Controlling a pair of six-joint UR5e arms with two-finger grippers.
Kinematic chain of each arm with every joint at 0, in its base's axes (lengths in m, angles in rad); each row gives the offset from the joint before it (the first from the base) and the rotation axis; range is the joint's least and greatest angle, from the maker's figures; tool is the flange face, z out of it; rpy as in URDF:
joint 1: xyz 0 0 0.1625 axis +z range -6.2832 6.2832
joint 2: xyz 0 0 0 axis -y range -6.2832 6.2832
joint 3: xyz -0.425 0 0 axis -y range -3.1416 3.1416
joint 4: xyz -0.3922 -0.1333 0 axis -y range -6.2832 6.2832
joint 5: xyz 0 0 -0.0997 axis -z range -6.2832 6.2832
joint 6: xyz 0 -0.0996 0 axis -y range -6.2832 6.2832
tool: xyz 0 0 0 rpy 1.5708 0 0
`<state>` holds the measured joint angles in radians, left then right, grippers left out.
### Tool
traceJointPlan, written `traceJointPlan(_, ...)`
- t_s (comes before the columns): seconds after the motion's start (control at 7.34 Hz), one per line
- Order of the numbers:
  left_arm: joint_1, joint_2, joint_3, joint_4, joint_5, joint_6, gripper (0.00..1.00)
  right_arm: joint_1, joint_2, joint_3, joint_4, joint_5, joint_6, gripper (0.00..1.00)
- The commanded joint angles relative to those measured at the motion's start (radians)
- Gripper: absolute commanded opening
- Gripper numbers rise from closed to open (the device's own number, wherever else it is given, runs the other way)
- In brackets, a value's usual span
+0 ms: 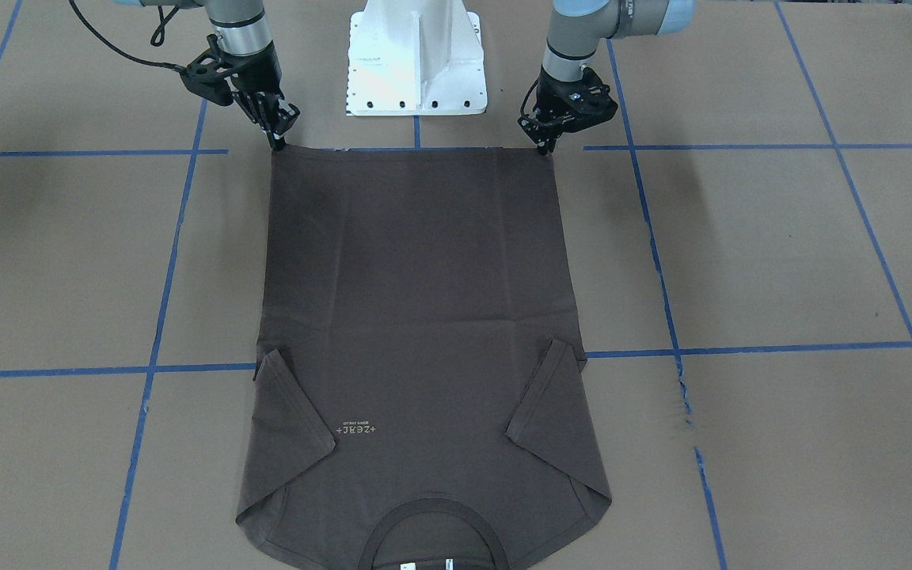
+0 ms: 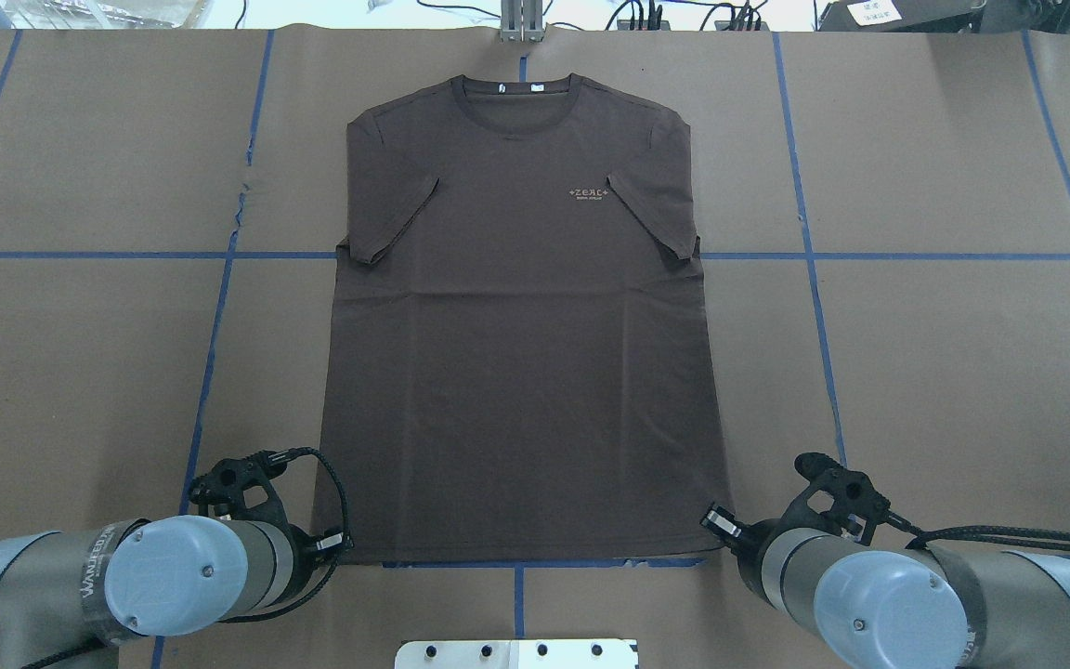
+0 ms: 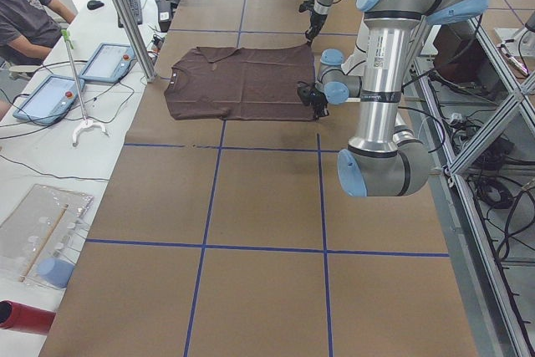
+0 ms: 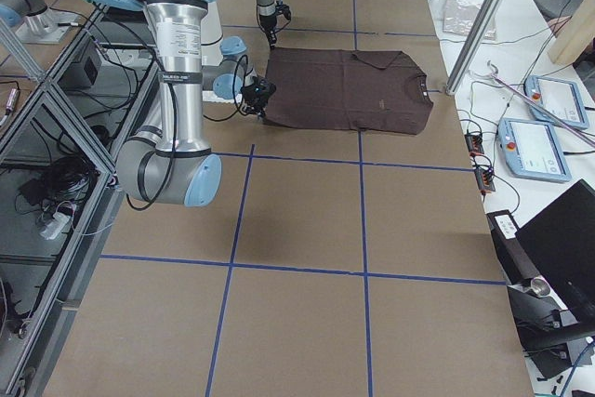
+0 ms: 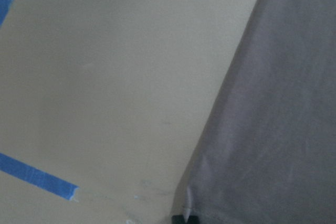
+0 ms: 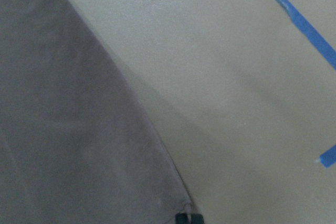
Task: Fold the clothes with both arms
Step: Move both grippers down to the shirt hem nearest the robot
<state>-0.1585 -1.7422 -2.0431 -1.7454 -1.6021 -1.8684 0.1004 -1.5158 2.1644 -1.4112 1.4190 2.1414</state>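
The shirt lies flat and face up in the middle of the table, collar toward the far edge and hem along the robot's edge; both sleeves are already turned in over the chest, so the side folds appear done. The left gripper sits at one hem corner and the right gripper at the other; each appears clenched on its corner of cloth, fingers drawn to a point. The hem is not yet raised; judged remaining: carrying the hem toward the collar, and any further halving.
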Motion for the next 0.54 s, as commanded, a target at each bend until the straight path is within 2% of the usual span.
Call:
traceJointPlan(0.0, -0.003, 0.001, -0.066, 0.003, -0.004, -0.003, 0.0, 0.001, 0.0, 0.014, 0.0, 0.0, 0.0, 0.0)
traceJointPlan(0.27, 0.017, 0.05, -0.156, 0.007, -0.007, -0.047, 0.0, -0.048, -0.082, 0.122, 0.0, 0.009, 0.0, 0.0)
traceJointPlan(0.41, 0.026, 0.112, -0.251, 0.029, -0.016, -0.061, 0.0, -0.066, -0.131, 0.174, 0.0, 0.053, 0.0, 0.0)
